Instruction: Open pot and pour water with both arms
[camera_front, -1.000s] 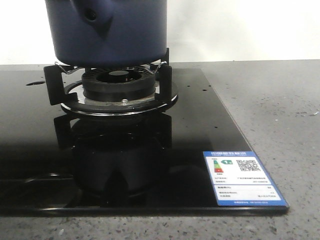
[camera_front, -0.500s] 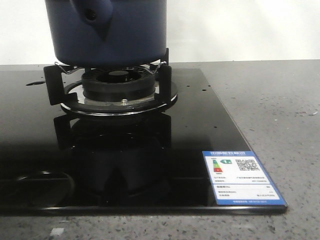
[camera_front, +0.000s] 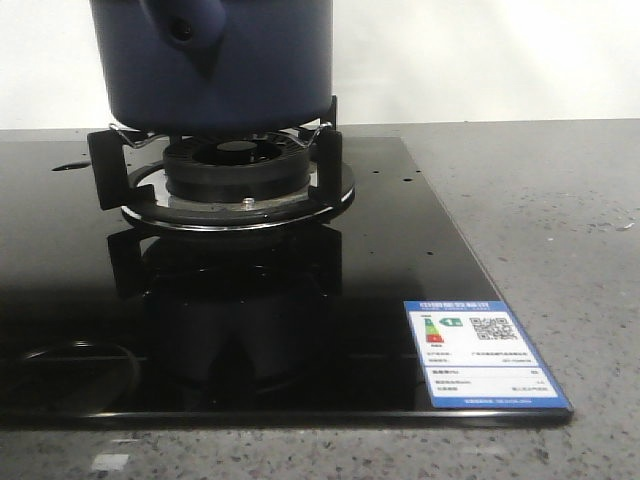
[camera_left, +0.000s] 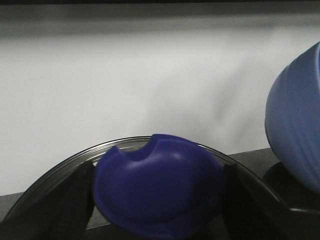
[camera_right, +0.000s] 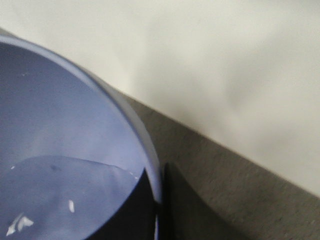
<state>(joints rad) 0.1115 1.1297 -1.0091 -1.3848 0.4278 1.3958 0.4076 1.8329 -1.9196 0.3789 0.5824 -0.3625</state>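
While the pot (camera_front: 215, 65) sat on the burner stand (camera_front: 230, 170) of the black glass hob (camera_front: 300, 340), its nub with the round hole facing the front camera, my holdings stood as follows.

Item, left gripper (camera_left: 157, 200): jaws pinching a dark blue knob (camera_left: 157, 192), one dark finger (camera_left: 75, 200) at each side of it. Beneath the knob ran a curved clear rim, taken for the pot's glass lid (camera_left: 55, 172). Judged purpose: lid held by its knob so the pot could stand open for pouring.

Item, right gripper (camera_right: 160, 220): jaws closed across the wall of a pale blue bowl (camera_right: 65, 130), one dark finger inside the rim, the other outside. Water (camera_right: 60, 200) lay in the bowl, and I kept it tipped, as I judge, to pour the water into the pot.

Item, same pale bowl, seen also beside the lid in the left wrist view.

Neither arm showed in the front view; the pot's mouth was cut off there, so lid off or on could not be confirmed from it.
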